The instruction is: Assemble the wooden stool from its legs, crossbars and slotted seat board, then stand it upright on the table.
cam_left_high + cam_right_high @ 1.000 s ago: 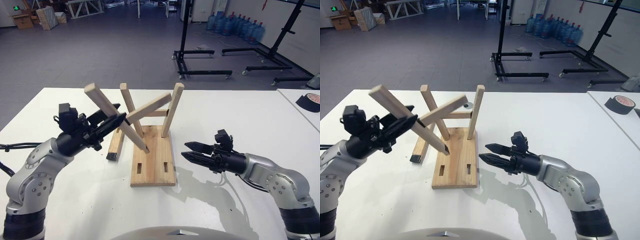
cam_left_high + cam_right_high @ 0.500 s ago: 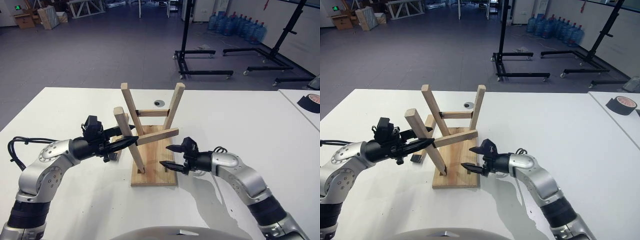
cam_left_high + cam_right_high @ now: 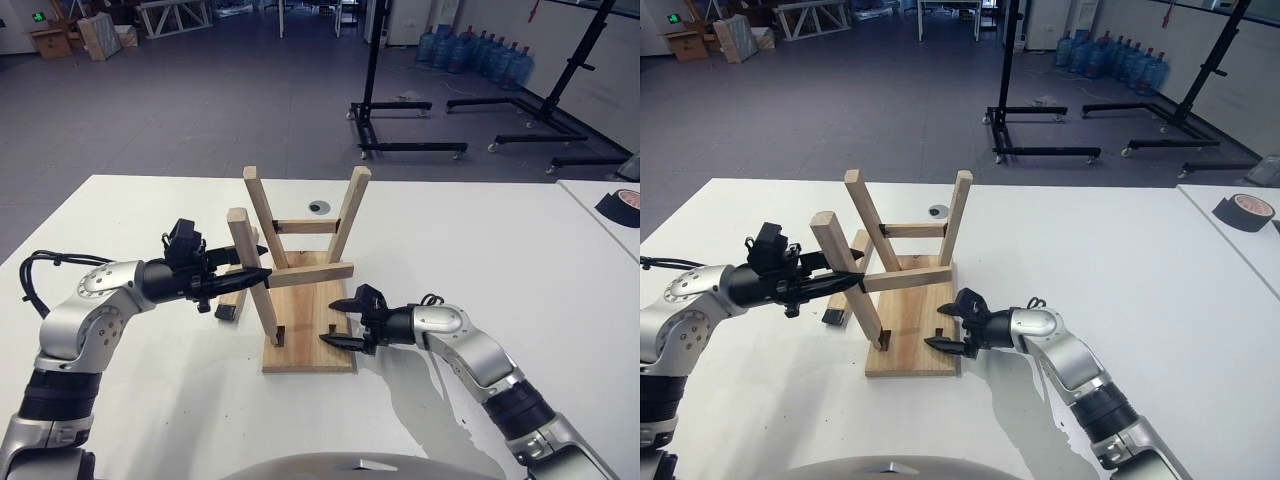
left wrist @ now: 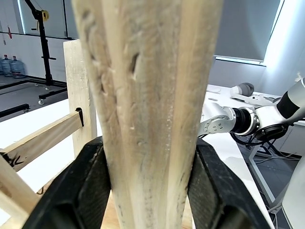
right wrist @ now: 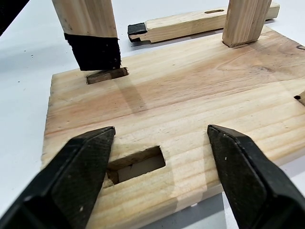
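The slotted seat board lies flat mid-table. Two legs joined by a crossbar stand slanted at its far end. My left gripper is shut on a third leg, which carries a crossbar. That leg's black-tipped foot sits at a near slot. The held wood is clamped between black fingers. My right gripper is open at the board's near right corner, straddling another slot. A loose leg lies left of the board.
A black tape roll rests on the neighbouring table at far right. A round hole is in the tabletop behind the stool. Cables trail from my left arm. Bare white table surrounds the board.
My left gripper has brought the leg piece down from the air and set its foot at the board's slot. My right gripper has moved left to the board's near right corner.
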Tool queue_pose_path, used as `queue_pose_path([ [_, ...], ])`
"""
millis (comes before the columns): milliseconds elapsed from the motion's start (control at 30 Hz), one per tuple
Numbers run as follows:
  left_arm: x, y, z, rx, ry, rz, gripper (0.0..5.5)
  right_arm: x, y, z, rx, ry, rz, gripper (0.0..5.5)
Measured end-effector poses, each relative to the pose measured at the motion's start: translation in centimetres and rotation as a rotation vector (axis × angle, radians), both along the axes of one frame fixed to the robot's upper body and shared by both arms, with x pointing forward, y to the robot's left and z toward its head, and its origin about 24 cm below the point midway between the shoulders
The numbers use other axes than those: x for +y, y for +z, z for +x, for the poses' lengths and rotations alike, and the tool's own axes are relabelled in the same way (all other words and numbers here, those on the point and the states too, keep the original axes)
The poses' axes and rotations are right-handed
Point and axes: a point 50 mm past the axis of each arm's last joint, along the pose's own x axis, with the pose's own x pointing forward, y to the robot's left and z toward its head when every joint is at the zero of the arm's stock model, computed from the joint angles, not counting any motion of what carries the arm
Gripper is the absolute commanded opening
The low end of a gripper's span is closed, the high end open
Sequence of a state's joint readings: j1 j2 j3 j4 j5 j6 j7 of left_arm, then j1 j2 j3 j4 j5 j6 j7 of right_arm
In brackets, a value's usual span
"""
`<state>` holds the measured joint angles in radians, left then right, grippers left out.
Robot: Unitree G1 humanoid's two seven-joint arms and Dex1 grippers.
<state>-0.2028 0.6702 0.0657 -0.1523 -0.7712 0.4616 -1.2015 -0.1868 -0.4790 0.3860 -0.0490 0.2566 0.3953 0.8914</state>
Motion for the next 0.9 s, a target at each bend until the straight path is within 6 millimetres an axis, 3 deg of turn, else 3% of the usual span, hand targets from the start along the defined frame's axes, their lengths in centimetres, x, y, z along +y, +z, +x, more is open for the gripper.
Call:
queue_pose_path([
  [900, -1.23, -0.74, 0.62, 0.031, -0.068, -0.080, 2.02, -0.08, -0.25, -0.05, 0.009, 0.017, -0.010, 3.57],
])
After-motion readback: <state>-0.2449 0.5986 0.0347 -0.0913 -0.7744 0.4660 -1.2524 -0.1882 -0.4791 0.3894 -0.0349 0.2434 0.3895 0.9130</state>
